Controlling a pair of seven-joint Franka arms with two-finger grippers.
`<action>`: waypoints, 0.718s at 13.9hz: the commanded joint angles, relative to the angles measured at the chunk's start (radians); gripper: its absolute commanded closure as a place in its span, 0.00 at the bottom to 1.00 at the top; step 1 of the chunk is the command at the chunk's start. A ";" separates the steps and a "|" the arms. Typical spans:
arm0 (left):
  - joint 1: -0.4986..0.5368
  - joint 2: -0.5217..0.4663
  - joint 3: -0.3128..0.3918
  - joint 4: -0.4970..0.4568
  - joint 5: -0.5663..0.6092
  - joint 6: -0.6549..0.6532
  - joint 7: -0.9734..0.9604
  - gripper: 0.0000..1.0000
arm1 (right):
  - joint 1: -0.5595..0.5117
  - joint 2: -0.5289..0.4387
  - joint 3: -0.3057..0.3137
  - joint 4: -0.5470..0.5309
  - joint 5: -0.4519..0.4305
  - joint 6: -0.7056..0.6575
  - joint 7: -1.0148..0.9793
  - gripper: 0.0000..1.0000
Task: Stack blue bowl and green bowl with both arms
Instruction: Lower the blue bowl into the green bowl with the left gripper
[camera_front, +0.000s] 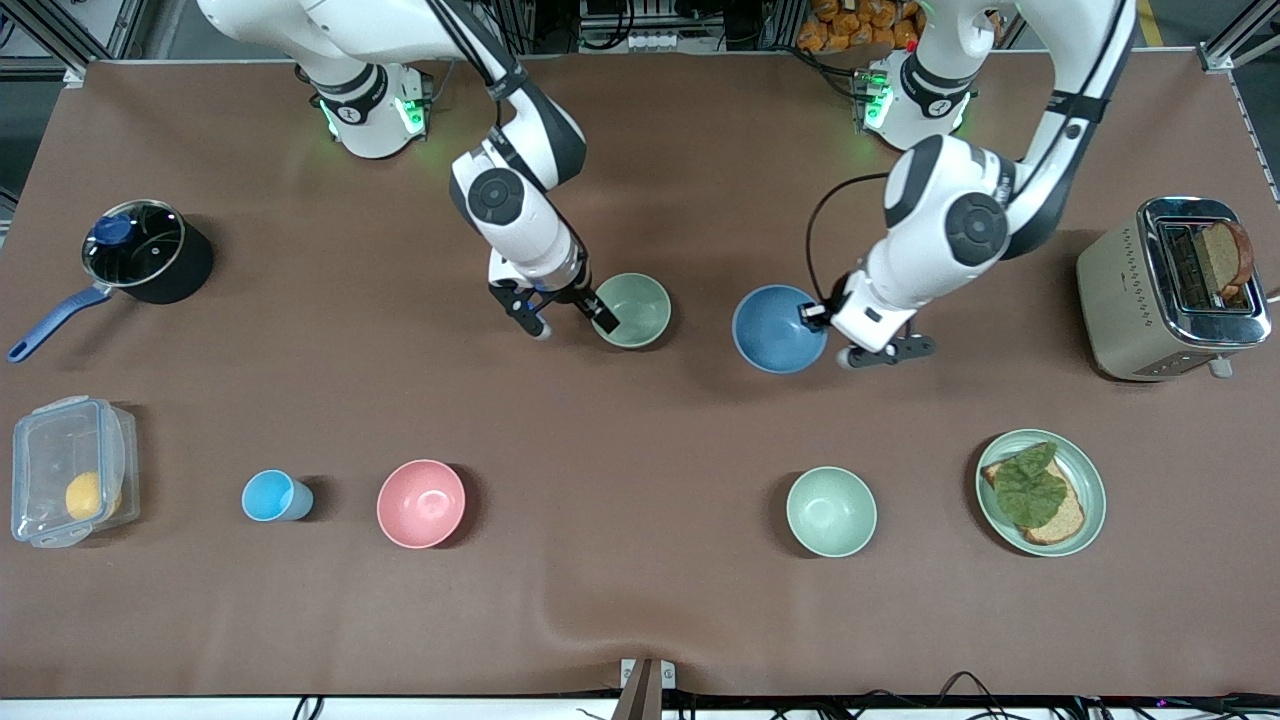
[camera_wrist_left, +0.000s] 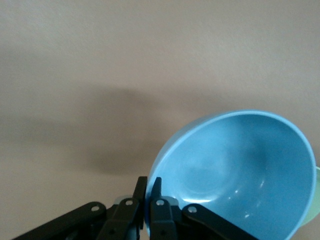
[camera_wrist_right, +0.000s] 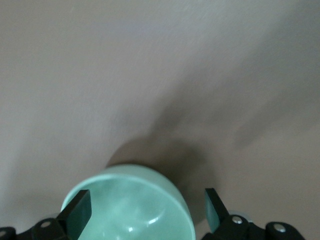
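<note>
The blue bowl is near the table's middle, toward the left arm's end. My left gripper is shut on its rim, one finger inside and one outside. In the left wrist view the blue bowl hangs tilted from the gripper and casts a shadow on the table. The pale sage-green bowl stands upright beside it, toward the right arm's end. My right gripper is open at this bowl's rim. In the right wrist view the gripper straddles the green bowl, with one finger over its inside.
Nearer the front camera stand a mintier green bowl, a pink bowl, a light-blue cup and a green plate with bread and a leaf. A toaster, a lidded pot and a clear container stand at the table's ends.
</note>
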 joint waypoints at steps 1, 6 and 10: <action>-0.055 0.017 -0.008 0.002 -0.016 0.012 -0.063 1.00 | -0.023 0.044 0.012 0.028 0.078 -0.011 0.025 0.00; -0.170 0.092 -0.005 0.073 0.001 0.013 -0.193 1.00 | -0.087 0.102 0.018 0.074 0.259 -0.011 0.015 0.00; -0.234 0.174 -0.005 0.166 0.064 0.013 -0.336 1.00 | -0.082 0.148 0.018 0.099 0.454 -0.005 -0.078 0.00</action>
